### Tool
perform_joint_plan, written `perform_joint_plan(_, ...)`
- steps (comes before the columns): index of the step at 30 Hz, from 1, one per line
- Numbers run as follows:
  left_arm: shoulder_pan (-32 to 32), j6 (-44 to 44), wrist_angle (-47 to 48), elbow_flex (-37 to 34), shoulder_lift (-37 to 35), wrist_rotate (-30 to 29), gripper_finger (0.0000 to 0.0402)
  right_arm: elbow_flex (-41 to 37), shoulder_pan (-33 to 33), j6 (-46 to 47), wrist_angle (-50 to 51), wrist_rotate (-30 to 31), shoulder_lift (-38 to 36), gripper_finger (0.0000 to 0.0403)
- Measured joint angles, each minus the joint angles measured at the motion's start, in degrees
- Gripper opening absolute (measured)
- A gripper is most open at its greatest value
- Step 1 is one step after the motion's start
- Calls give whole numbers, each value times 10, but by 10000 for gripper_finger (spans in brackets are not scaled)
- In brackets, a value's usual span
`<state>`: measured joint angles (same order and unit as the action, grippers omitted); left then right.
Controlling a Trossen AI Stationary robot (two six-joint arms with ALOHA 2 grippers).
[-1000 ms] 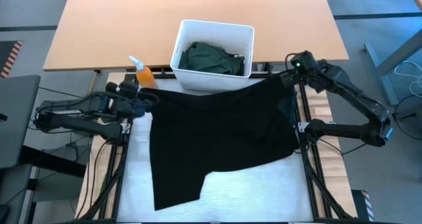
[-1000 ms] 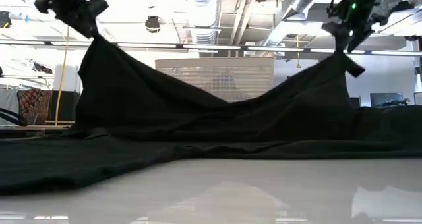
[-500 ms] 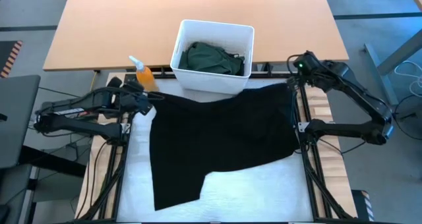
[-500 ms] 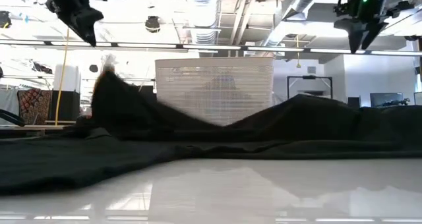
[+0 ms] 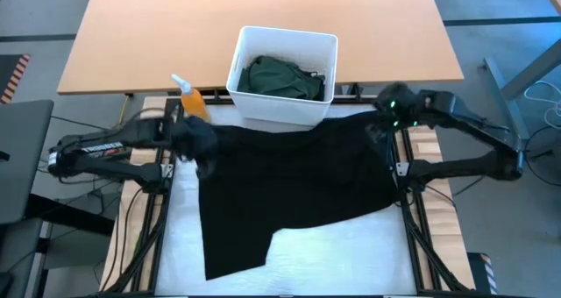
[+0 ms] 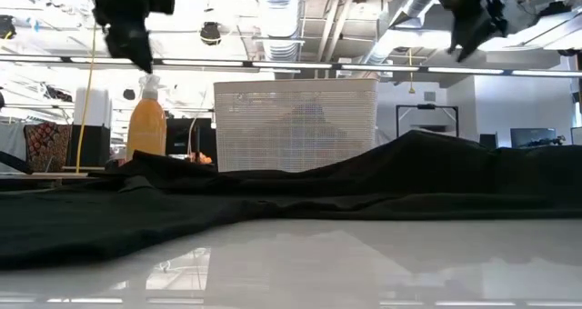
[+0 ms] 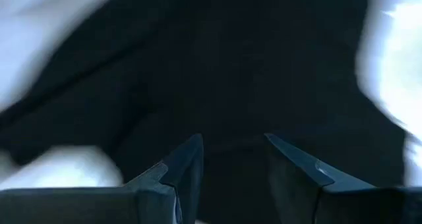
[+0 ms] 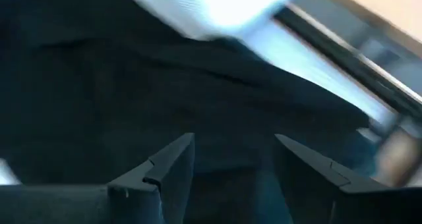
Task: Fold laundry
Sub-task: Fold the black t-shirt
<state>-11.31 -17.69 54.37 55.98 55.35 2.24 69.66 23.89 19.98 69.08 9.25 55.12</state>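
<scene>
The laundry in play is a wide black garment (image 5: 298,184) that lies spread on the white table top, its far edge beside the white bin (image 5: 326,48). Its folds show in the low view (image 6: 273,191). My left gripper (image 5: 198,142) hangs open above the garment's far left corner. My right gripper (image 5: 386,121) hangs open above its far right corner. In the low view both grippers (image 6: 141,62) (image 6: 460,51) stand well clear of the cloth. Each wrist view shows black cloth beyond empty fingers (image 7: 231,151) (image 8: 234,151). A dark green garment (image 5: 282,77) lies in the bin.
An orange bottle (image 5: 191,98) stands by the bin's left side, close behind my left gripper. A wooden table (image 5: 263,17) lies beyond the bin. Bare white table top (image 5: 342,254) shows at the near right, beside the garment's near edge.
Both grippers held the black garment's far corners lifted above the table and have let go. The two corners have dropped, and the cloth now lies flat. My left gripper has since swung toward the near edge over the cloth, and my right gripper toward the near edge. Both have turned.
</scene>
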Motion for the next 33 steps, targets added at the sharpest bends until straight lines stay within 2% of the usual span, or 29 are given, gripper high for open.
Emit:
perform_joint_plan(2,69,0,-69,-32,2,20,144,-11,-83,22,-39,0,0,228)
perform_joint_plan(5,176,-2,-162,-83,20,15,144,-51,-215,41,-131,7,0,228)
perform_joint_plan(8,278,-16,-258,-129,56,-39,143,-109,-338,54,-247,46,17,227)
perform_joint_plan(11,351,-65,-308,-167,111,-121,134,-165,-417,61,-348,78,64,216)
perform_joint_plan(13,381,-118,-314,-180,155,-132,121,-194,-445,88,-401,98,103,200)
perform_joint_plan(16,415,-191,-300,-181,221,-111,91,-219,-463,117,-461,116,172,160)
perform_joint_plan(20,446,-240,-319,-177,293,-53,36,-220,-469,148,-466,115,260,82)
perform_joint_plan(23,469,-282,-342,-168,336,20,7,-220,-472,177,-474,95,314,23)
perform_joint_plan(25,488,-311,-355,-161,354,75,6,-220,-481,194,-486,84,344,14)
perform_joint_plan(28,521,-346,-390,-148,369,136,2,-219,-502,230,-506,64,385,29)
perform_joint_plan(30,541,-380,-404,-142,370,155,1,-219,-520,256,-526,52,406,35)
perform_joint_plan(33,565,-426,-417,-132,370,171,0,-204,-548,292,-561,0,431,30)
